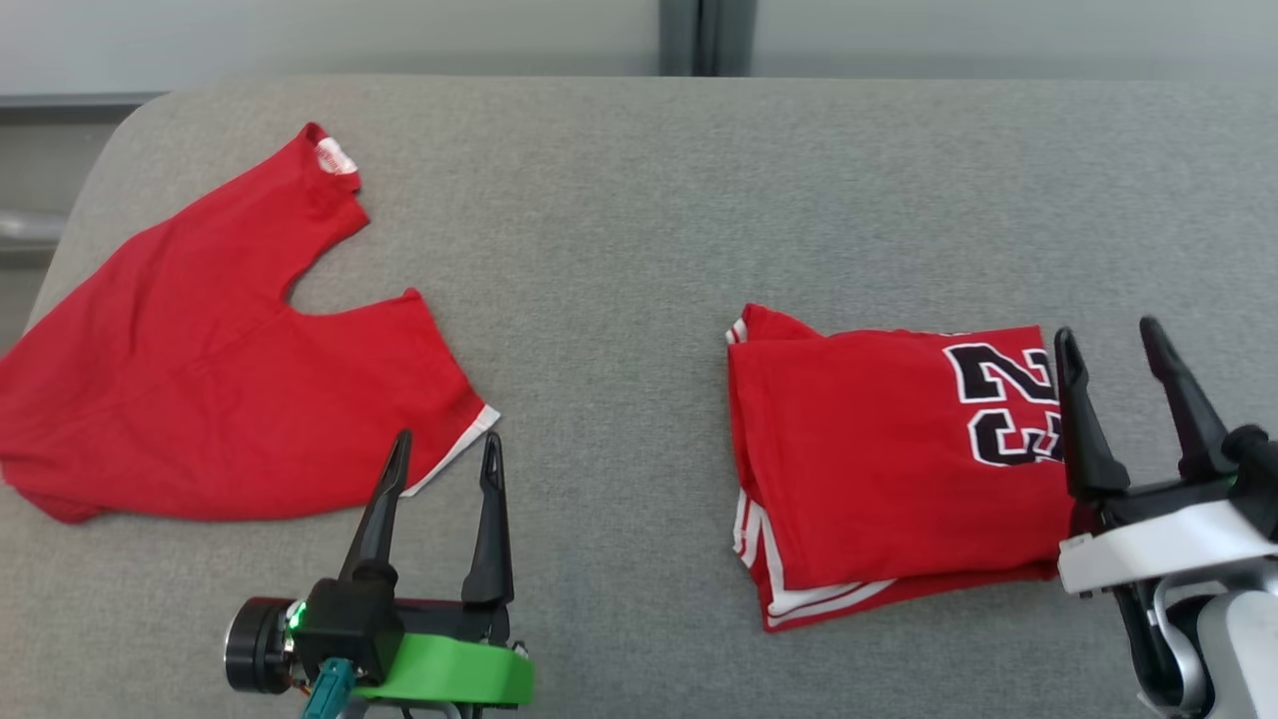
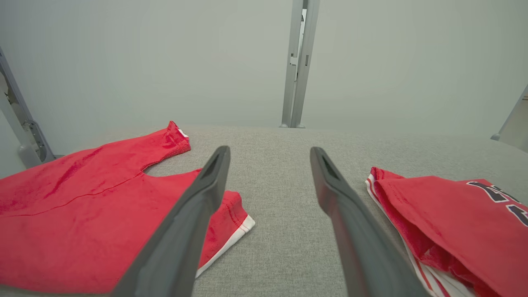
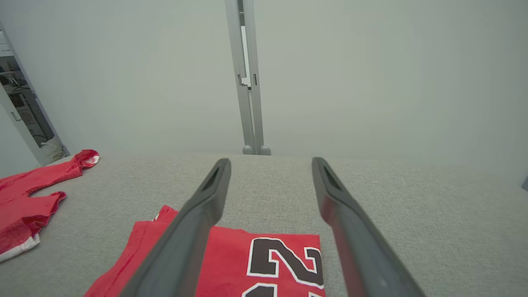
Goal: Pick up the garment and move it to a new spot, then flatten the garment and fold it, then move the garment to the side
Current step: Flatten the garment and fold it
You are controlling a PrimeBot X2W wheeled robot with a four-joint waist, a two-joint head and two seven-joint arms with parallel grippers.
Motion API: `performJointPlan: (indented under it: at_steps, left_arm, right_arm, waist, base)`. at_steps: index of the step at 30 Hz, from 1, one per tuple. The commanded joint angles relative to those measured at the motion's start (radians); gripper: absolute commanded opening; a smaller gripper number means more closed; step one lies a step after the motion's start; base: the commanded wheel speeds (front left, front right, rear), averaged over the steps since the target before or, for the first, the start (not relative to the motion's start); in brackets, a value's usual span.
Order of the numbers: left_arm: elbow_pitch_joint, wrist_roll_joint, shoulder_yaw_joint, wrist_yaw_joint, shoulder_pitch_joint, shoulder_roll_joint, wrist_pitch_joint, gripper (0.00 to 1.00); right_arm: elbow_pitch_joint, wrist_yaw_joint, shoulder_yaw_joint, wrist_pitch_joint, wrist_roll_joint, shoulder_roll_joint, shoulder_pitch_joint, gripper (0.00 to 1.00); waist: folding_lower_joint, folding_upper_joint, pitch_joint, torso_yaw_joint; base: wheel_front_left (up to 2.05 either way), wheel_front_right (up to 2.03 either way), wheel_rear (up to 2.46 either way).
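A plain red garment (image 1: 210,379) lies spread and rumpled on the left of the grey surface, its white-trimmed hem corner (image 1: 469,439) pointing right; it also shows as the red garment (image 2: 82,214) and the red garment (image 3: 20,206). My left gripper (image 1: 446,447) hovers open just right of that hem, nothing between its fingers (image 2: 198,214). A folded red jersey (image 1: 889,459) with a black number lies at the right, also seen as the jersey (image 2: 453,222) and jersey (image 3: 231,264). My right gripper (image 1: 1108,335) is open above the jersey's right edge, empty.
The grey fabric surface (image 1: 639,200) stretches wide with free room in the middle and at the back. Behind it stands a pale wall with a grey vertical post (image 2: 297,62). The surface's rounded left corner (image 1: 120,130) drops off to the floor.
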Motion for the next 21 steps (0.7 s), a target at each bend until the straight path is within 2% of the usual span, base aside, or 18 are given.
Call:
performJointPlan:
  at_steps: [1, 4, 10, 21]
  left_arm:
    - [0.005, -0.005, 0.007, -0.006, 0.025, 0.001, -0.003, 1.00]
    - [0.008, -0.013, 0.017, -0.010, 0.037, 0.001, -0.003, 1.00]
    - [0.020, -0.008, 0.036, -0.018, 0.066, 0.001, -0.003, 1.00]
    - [0.017, 0.011, 0.069, -0.023, 0.138, 0.001, -0.003, 1.00]
  right_arm:
    - [0.039, 0.000, -0.002, -0.030, -0.005, -0.002, 0.010, 1.00]
    - [0.099, 0.000, 0.012, -0.054, -0.050, -0.021, 0.015, 1.00]
    - [0.046, 0.000, -0.009, -0.056, -0.129, 0.010, 0.047, 1.00]
    - [0.017, 0.000, 0.013, -0.057, -0.116, 0.064, 0.176, 1.00]
  waist:
    - [0.0000, -0.0001, -0.033, -0.039]
    - [0.0000, -0.0001, -0.052, -0.059]
    - [0.0000, -0.0001, -0.085, -0.085]
    - [0.0000, -0.0001, -0.176, -0.099]
  base:
    - [0.00, 0.00, 0.00]
    - [0.00, 0.00, 0.00]
    - [0.00, 0.00, 0.00]
    - [0.00, 0.00, 0.00]
